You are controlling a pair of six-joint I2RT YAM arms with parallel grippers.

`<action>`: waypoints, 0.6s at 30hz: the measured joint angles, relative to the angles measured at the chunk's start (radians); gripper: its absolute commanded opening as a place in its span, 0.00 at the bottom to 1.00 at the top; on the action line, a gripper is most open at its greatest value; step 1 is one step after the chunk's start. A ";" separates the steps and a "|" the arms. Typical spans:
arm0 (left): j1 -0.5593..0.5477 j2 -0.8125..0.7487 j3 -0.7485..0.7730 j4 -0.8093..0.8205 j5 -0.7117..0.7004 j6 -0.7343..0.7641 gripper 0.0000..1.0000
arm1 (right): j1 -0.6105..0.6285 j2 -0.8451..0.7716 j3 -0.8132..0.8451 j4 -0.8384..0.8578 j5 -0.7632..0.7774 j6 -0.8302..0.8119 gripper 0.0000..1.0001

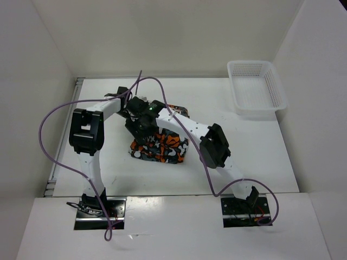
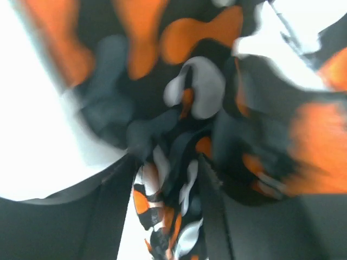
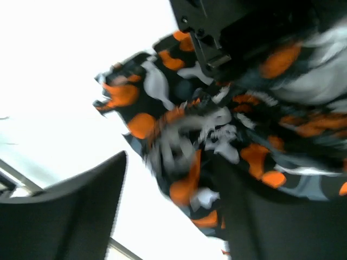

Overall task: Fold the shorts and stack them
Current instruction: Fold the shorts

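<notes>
Shorts [image 1: 162, 147] half under the right arm [image 1: 184, 127], blurry within left claw [image 2: 162, 206]

Nothing readable in any of the views, honestly. The shorts [image 1: 161, 147] only show orange, black, grey and white blotches, and both wrist views are too blurred to make out any lettering.

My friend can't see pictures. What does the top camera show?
Two white robot arms, left and right, bend inward over crumpled cloth shorts blotched orange, black, grey and white. A white plastic mesh basket sits far right on the white table.
</notes>
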 measured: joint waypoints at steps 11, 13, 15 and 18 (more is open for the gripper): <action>0.169 -0.019 0.200 -0.111 -0.093 0.006 0.68 | 0.000 -0.195 -0.132 0.229 -0.037 0.032 0.92; 0.155 -0.043 0.242 -0.124 -0.089 0.006 0.73 | -0.008 -0.315 -0.227 0.289 -0.031 0.062 0.92; 0.119 -0.071 0.262 -0.136 -0.075 0.007 0.74 | -0.021 -0.454 -0.369 0.353 -0.033 0.108 0.92; 0.048 -0.099 0.263 -0.149 -0.055 0.008 0.82 | -0.086 -0.653 -0.609 0.414 -0.026 0.186 0.92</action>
